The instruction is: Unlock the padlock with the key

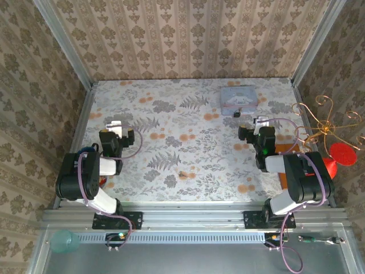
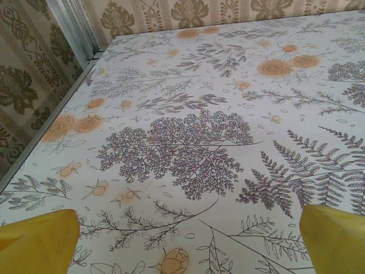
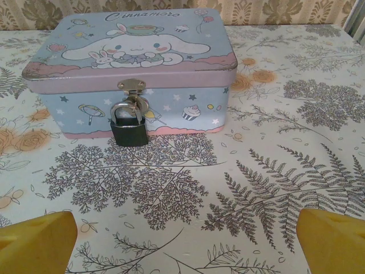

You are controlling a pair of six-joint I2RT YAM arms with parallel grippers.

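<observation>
Damask wallpaper closes in three sides of the tabletop, which is covered with a cloth printed in grey ferns and orange flowers. Toward the far right of it stands a pale blue picture tin, lid down. The padlock, small and black with a lighter metal shackle, hangs from the tin's front hasp and rests against the front wall with its base on the cloth; in the top view it shows as a dark speck just in front of the tin.

The key, a tiny brownish thing, lies on the cloth near the front middle, between the two arms and well apart from both.

The right pincer faces the tin's front from nearby, its yellow fingertips spread wide with nothing between them. The left pincer is over bare cloth on the left side, its fingertips likewise wide apart and empty.
</observation>
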